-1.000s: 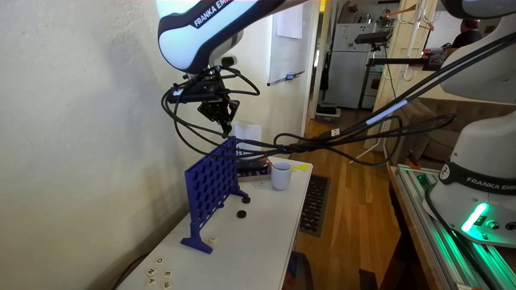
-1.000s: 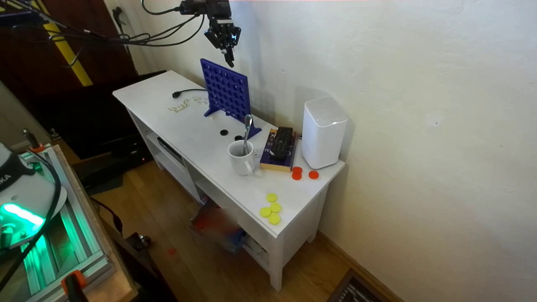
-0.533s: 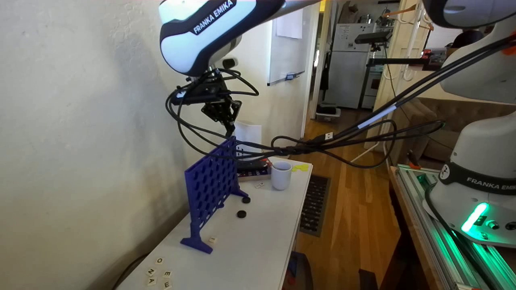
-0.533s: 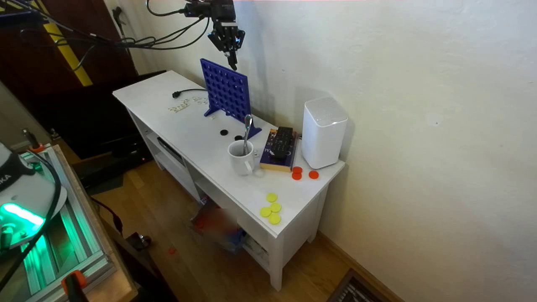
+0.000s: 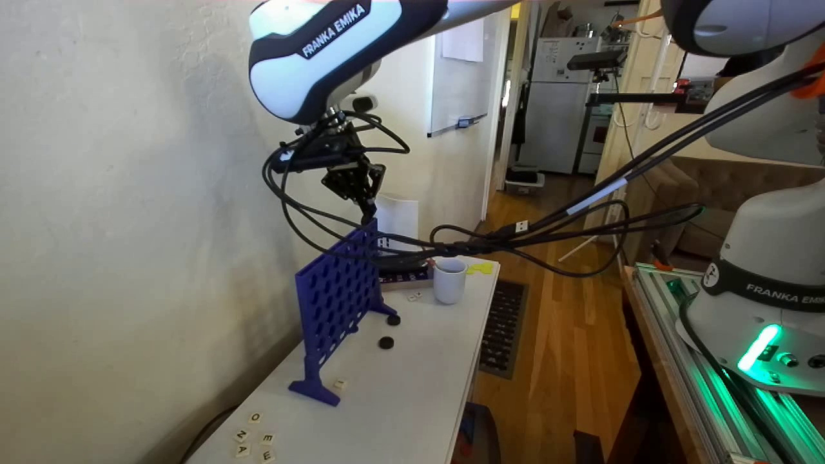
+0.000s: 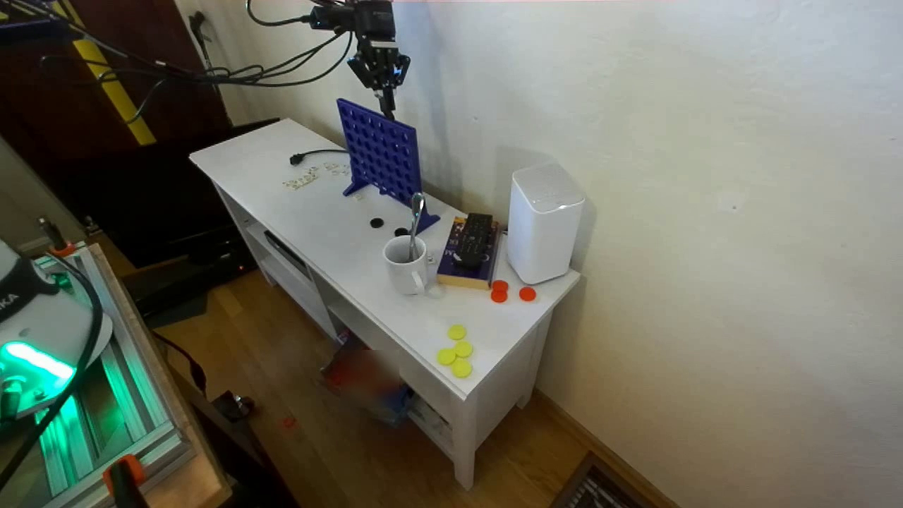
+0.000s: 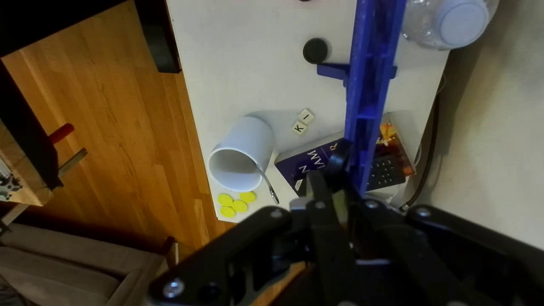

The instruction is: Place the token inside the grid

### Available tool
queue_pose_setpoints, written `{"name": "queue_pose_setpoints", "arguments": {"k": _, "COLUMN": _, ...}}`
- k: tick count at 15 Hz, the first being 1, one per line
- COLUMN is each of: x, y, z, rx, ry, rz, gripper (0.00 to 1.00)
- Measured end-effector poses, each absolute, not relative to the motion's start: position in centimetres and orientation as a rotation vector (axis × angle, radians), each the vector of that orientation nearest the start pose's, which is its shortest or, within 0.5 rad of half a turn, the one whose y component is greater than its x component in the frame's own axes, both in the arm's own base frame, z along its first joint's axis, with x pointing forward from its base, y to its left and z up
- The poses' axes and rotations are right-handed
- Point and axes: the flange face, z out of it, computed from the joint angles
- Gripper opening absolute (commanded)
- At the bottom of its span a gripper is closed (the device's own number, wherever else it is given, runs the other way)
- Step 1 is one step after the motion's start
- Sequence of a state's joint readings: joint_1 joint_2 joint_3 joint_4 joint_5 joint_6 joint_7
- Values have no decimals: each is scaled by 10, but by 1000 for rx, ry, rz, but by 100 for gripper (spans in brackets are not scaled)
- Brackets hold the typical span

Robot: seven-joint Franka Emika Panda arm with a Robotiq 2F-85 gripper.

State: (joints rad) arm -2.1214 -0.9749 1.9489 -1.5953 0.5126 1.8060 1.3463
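At the top edge of the blue rack [image 6: 383, 151], nearer the end by the book [image 6: 463, 281], the gripper [image 6: 387, 102] points down with its jaws closed on what looks like a black token [image 7: 338, 158]. From the wrist, this token shows over the nine o'clock edge of the rack's long top opening; whether the two touch cannot be told. The rack stands upright on its feet on a white desk [image 6: 331, 233].

Taking clock hours from the middle of the rack in an exterior view, two more black tokens [image 6: 377, 223] lie flat at six o'clock, one just beside a rack foot. Farther out along six stands a white mug [image 6: 401, 276] with a metal utensil [image 6: 417, 206] leaning in it. Four yellow tokens [image 6: 462, 368] lie at five o'clock, well apart from the rack and near a corner of the desk. Between four and five o'clock come three red tokens [image 6: 528, 294] and the book, which carries a black remote [image 6: 475, 240]; a white box [image 6: 549, 229] stands at four. Letter tiles [image 6: 302, 179] are spread between eight and nine o'clock, and a black plug [image 6: 297, 159] lies at nine.

From the wrist, a clear bottle [image 7: 418, 25] with a white cap [image 7: 462, 23] shows between one and two o'clock of the gripped token.
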Motion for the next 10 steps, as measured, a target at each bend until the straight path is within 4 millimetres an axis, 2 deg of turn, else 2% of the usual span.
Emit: {"name": "queue_pose_setpoints", "arguments": {"k": 10, "x": 662, "y": 75, "z": 295, "rx": -2509, "ry": 2501, "rz": -243, "gripper": 2}}
